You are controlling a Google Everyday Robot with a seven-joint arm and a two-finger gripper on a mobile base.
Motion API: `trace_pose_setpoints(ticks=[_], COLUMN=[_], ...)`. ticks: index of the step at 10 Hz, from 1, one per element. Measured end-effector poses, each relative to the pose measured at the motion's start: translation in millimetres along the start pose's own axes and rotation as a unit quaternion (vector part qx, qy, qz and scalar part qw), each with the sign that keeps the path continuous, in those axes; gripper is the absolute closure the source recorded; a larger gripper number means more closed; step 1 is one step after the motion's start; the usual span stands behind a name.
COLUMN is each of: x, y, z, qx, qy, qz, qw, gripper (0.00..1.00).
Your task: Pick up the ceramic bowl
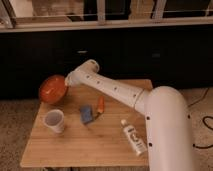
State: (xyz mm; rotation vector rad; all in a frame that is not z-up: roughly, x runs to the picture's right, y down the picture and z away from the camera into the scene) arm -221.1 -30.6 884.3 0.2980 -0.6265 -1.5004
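Note:
An orange ceramic bowl [52, 89] is tilted on its side above the back left corner of the wooden table [90, 145]. My white arm reaches from the lower right across the table to it. The gripper [67, 82] is at the bowl's right rim and holds it lifted off the tabletop. The fingers are hidden behind the wrist and bowl.
A white cup [54, 120] stands at the table's left. A blue sponge [87, 114] and an orange carrot-like object [100, 105] lie in the middle. A white tube [133, 137] lies at the right. Dark cabinets stand behind the table.

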Motion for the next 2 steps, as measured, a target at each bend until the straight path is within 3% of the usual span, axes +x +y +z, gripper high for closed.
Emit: trace_pose_setpoints(ticks=[2], x=[7.5], y=[-5.5], z=[-8.9], qx=[0.004], qy=[0.004], qz=[-0.004], qw=[1.0000], gripper=[0.99])
